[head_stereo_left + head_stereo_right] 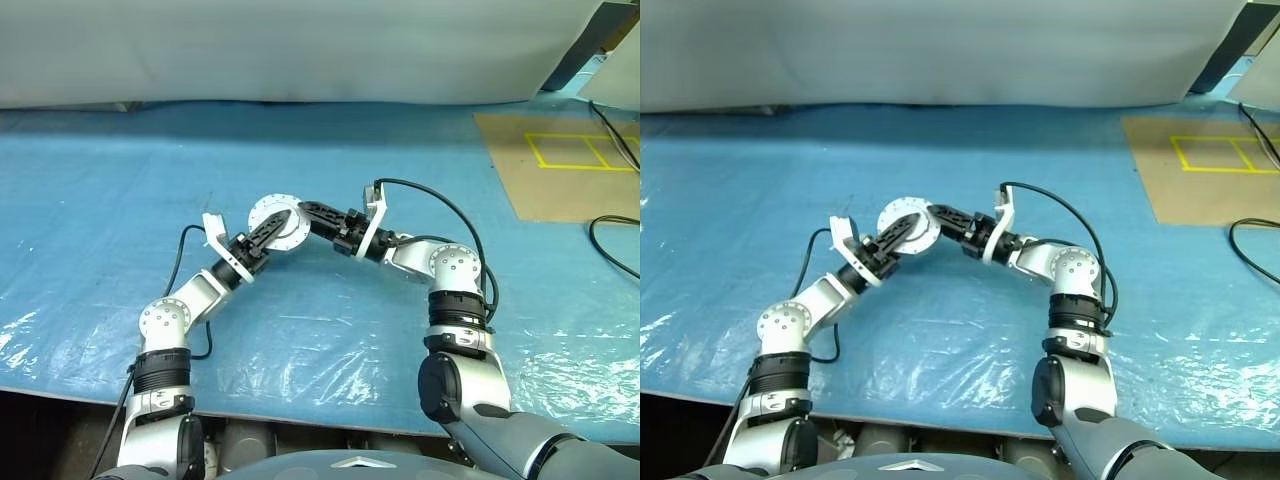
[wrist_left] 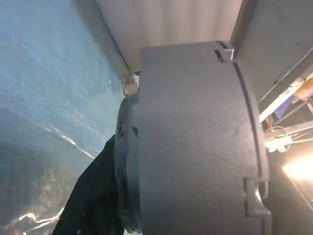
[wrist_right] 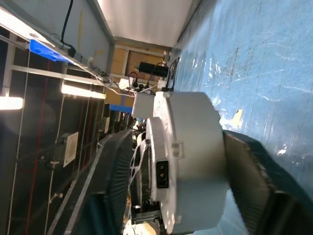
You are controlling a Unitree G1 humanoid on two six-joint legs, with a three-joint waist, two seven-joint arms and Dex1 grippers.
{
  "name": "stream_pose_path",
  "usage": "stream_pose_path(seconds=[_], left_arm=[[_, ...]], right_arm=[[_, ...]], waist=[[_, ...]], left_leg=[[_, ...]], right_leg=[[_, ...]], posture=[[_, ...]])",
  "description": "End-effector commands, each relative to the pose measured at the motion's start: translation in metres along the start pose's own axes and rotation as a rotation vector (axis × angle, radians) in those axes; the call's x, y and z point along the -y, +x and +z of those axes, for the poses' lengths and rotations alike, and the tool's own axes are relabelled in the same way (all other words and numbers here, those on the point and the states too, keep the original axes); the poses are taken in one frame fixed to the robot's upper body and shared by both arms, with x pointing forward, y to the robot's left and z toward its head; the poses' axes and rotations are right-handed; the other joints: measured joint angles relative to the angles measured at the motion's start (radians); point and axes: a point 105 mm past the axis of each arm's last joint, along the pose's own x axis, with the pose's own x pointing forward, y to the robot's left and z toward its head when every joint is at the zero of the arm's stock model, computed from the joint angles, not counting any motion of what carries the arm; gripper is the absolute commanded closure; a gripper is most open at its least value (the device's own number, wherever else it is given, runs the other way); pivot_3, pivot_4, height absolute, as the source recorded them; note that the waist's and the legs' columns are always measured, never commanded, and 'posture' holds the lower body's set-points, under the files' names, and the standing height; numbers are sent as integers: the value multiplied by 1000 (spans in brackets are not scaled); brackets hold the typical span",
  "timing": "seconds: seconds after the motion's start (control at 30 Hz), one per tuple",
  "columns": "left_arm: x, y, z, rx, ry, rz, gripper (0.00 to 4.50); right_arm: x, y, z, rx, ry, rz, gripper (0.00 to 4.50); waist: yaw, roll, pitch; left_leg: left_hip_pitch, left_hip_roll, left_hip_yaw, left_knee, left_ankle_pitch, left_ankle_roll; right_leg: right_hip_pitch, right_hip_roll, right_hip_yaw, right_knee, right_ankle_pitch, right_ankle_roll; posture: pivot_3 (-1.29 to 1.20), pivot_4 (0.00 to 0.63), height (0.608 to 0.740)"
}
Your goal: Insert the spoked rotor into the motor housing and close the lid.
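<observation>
white motor housing [image 3: 188,161] sits between the parted jaws, above blue sheet [image 3: 254,58].

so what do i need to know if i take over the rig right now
Left gripper: shut on the motor housing, holding it up above the blue table.
Right gripper: open, fingers either side of the housing.
Done: the housing looks closed, no copper windings on show.
Unclear: the lid can't be told apart from the housing, and the spoked rotor is presumably inside.
Left: check the lid is seated, then set the housing down.
</observation>
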Motion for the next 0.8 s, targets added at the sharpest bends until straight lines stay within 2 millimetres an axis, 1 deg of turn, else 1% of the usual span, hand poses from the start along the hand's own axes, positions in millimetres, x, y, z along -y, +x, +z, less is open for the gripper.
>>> stream_pose_path(seconds=[0.03, 0.13, 0.2, 0.23, 0.27, 0.33, 0.4, 0.47, 0.53, 0.67, 0.73, 0.8], left_arm=[[20, 6, 28, 103, 46, -73, 2042], [22, 5, 43, 170, 84, -70, 2042], [27, 0, 76, 315, 152, -49, 2042], [28, -3, 87, 366, 176, -35, 2042], [23, -8, 104, 426, 233, 28, 2042], [10, -20, 130, 515, 334, 164, 2042], [-4, -35, 149, 570, 410, 289, 2042], [-15, -47, 159, 600, 455, 368, 2042], [-21, -55, 164, 616, 485, 414, 2042], [-27, -72, 168, 632, 522, 473, 2042], [-28, -84, 173, 649, 550, 504, 2042], [-27, -90, 173, 646, 579, 511, 2042]], right_arm=[[-6, 1, 6, 6, -18, 14, 1465], [-1, -1, 6, 10, -14, -5, 1465], [5, -3, 5, 8, -25, -36, 1465], [7, -3, 5, 7, -27, -46, 1465], [9, -3, 3, 0, -35, -57, 1465], [11, -3, 1, -12, -49, -70, 1465], [13, -3, -1, -17, -57, -79, 1465], [15, -3, -1, -15, -60, -89, 1465], [17, -3, -1, -12, -58, -97, 1465], [19, -3, -2, -21, -74, -106, 1465], [19, -3, -3, -23, -77, -107, 1465], [19, -3, -3, -24, -82, -110, 1465]], waist=[[0, 0, 0], [-1, 0, 0], [0, -1, 0], [-1, -2, 1], [-2, -3, 2], [-6, -3, 2], [-9, -3, 2], [-9, -3, 2], [-5, -4, 2], [10, -10, 6], [16, -11, 7], [18, -11, 7]], left_leg=[[0, 0, 0, 0, 0, 0], [0, 0, 0, 0, 0, 0], [0, 0, 0, 0, 0, 0], [-1, 0, 0, 0, 0, 0], [-1, 0, 0, 1, 0, 0], [0, 1, -1, 1, 0, 0], [0, 0, -1, 1, 0, 0], [0, 0, -1, 1, 0, 0], [-1, 0, -1, 2, 0, 0], [-4, 1, -2, 3, 0, 0], [-4, 1, -2, 5, 0, 0], [-4, 1, -2, 5, 0, 0]], right_leg=[[0, 0, 0, 0, 0, 0], [0, 0, 0, 0, 0, 0], [0, 0, 0, 0, 0, 0], [0, 0, 0, 0, 0, 0], [0, 0, 0, 1, 0, 0], [0, 0, 0, 1, 0, 0], [0, 0, 0, 1, 0, 0], [0, 0, 0, 1, 0, 0], [0, 0, 0, 0, 0, 0], [-1, 0, -2, 0, 0, 0], [-1, 0, -2, 0, 0, 0], [-1, 0, -2, 2, 0, 0]], posture=[[0, 150, 740], [0, 150, 740], [0, 150, 740], [0, 150, 740], [0, 150, 740], [0, 150, 740], [0, 150, 740], [0, 150, 740], [0, 150, 740], [0, 150, 740], [0, 150, 740], [0, 150, 740]])
